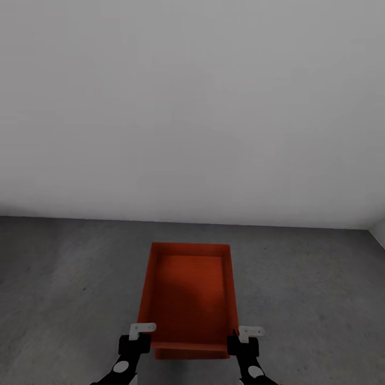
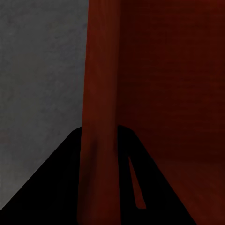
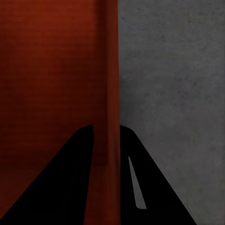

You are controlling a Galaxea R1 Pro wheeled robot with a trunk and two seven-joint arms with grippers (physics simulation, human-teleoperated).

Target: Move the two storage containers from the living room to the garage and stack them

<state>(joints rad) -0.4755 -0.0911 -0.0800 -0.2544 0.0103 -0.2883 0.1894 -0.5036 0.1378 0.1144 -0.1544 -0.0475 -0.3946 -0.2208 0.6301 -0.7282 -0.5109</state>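
Observation:
One orange-red storage container (image 1: 188,297) with no lid lies lengthwise in front of me over the dark grey concrete floor (image 1: 64,278) of the garage. My left gripper (image 1: 140,337) is shut on its left wall near the closest corner, and my right gripper (image 1: 243,339) is shut on its right wall. In the left wrist view the gripper (image 2: 98,187) straddles the red wall (image 2: 101,93), one dark finger on each side. The right wrist view shows the same: gripper (image 3: 105,187) clamped over the wall (image 3: 110,70). A red strip (image 1: 187,353) shows under the near rim. I cannot tell whether the container touches the floor.
A bare pale grey wall (image 1: 192,107) rises just beyond the container's far end. Concrete floor spreads to the left and right of the container. A wall corner (image 1: 374,230) shows at the far right.

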